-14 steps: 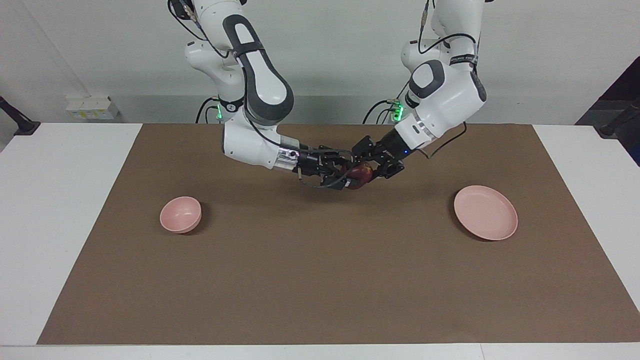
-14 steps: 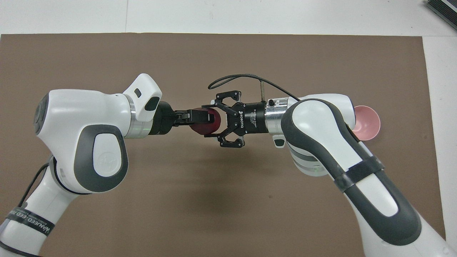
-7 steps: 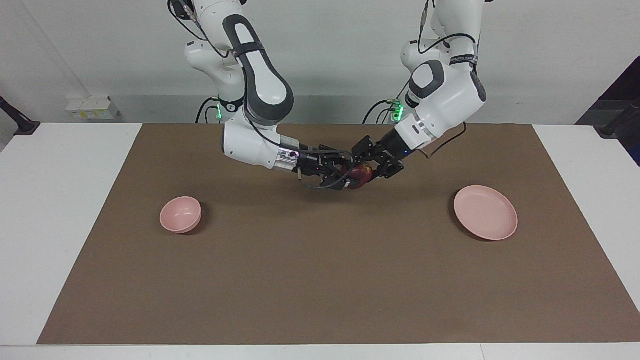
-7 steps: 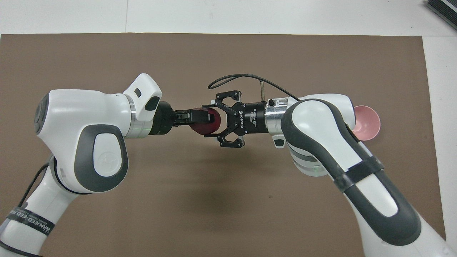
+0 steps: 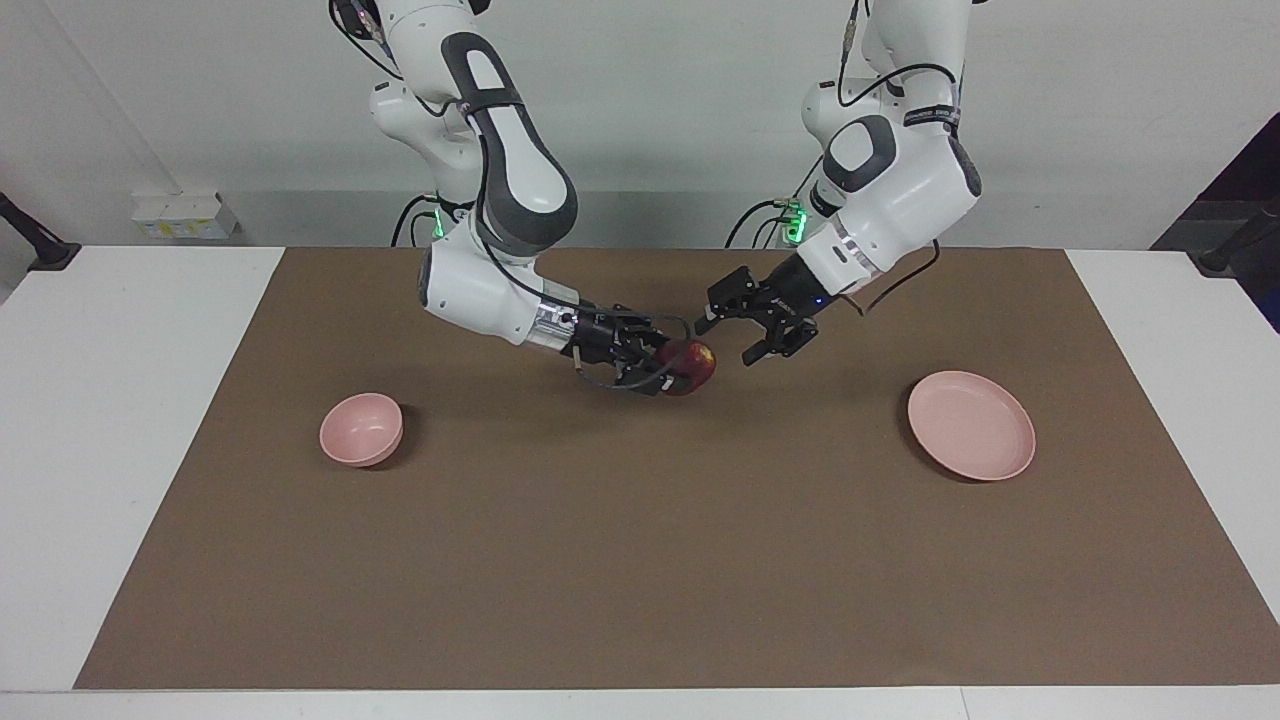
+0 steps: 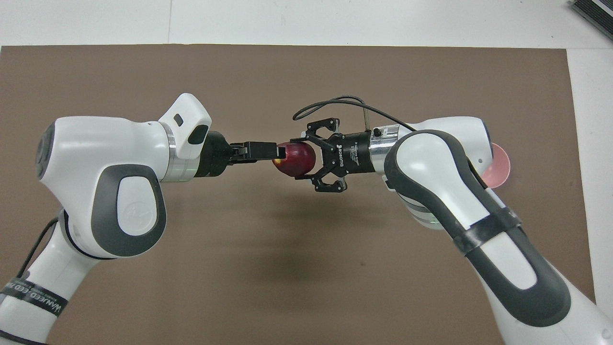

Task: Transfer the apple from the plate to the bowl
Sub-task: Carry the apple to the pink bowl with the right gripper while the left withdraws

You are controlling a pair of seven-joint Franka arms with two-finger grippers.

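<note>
Gripping apple (image 5: 690,367) | right hand (image 5: 672,372), "ROBOTIQ" | left hand (image 5: 733,337) spread, empty

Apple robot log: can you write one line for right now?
apple: held by right gripper, midair | left gripper: open, apart | bowl: empty | plate: empty

Lab: white table (image 5: 120,420) (brown mat (image 5: 640,560)).

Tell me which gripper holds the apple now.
The right gripper is shut on the apple over the mat's middle. The left gripper is open, apart from the apple.
</note>
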